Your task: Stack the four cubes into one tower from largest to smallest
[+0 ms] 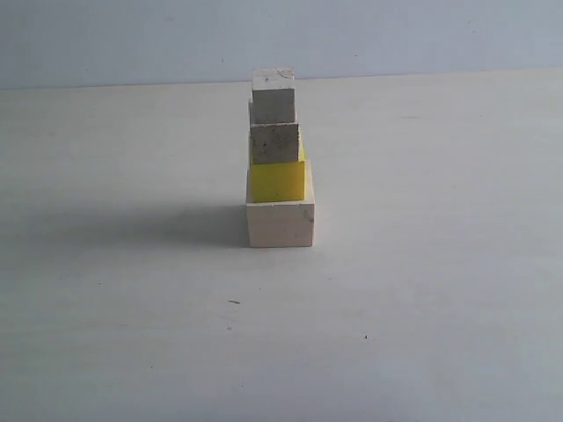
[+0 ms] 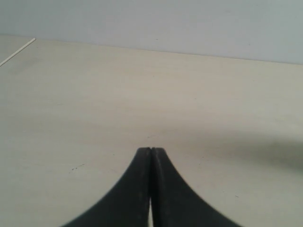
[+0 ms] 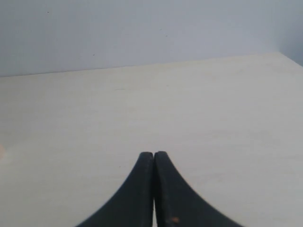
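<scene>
Tower stands centre frame, just above the middle, on the pale table. Large wood cube at the bottom, yellow cube on it, then speckled medium wood cube, small wood cube on top, slightly offset. Left gripper and right gripper: fingers pressed together, gripping nothing, above the table.

The tower stands on the table, largest cube lowest, smallest cube topmost.

1. A pale wood-grain table is seen spreading ahead of the left fingers.
2. It is bounded beyond them by a plain bluish-white wall.
3. A soft shadow is cast.
</scene>
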